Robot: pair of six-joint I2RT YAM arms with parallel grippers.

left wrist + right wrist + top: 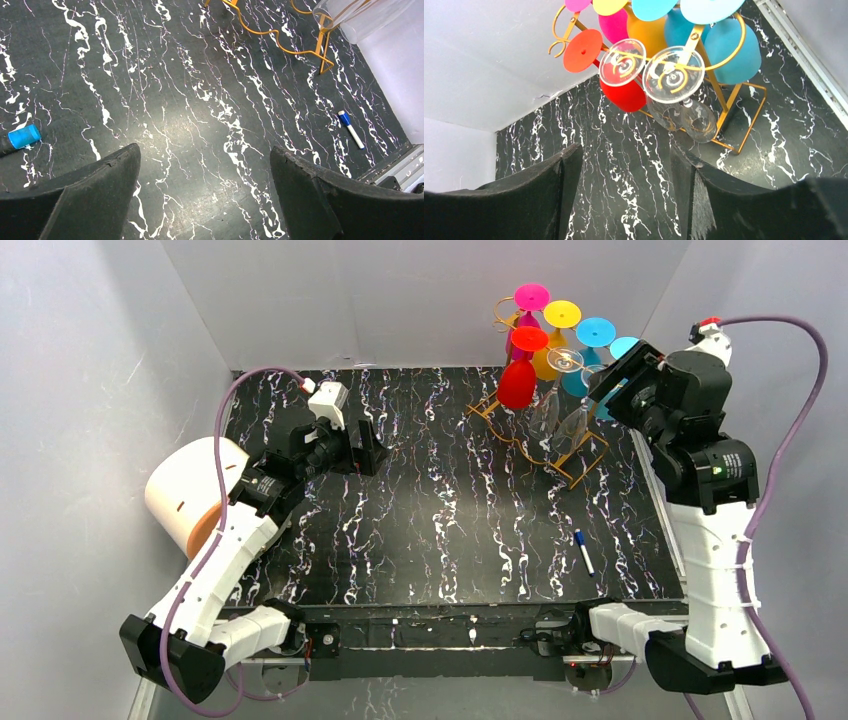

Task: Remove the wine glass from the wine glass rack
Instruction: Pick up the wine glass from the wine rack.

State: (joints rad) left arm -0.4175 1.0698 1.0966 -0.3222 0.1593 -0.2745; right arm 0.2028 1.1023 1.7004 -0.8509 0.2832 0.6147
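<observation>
Right pincer (624, 152), jaws apart, faces wine glass rack (727, 107) hung with glasses (623, 62).

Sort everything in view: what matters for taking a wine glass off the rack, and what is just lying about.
For the job: wine glass rack; clear glasses and coloured glasses hanging upside down on it; right gripper.

Lying about: blue-capped marker; white roll; small blue-ended thing.
</observation>
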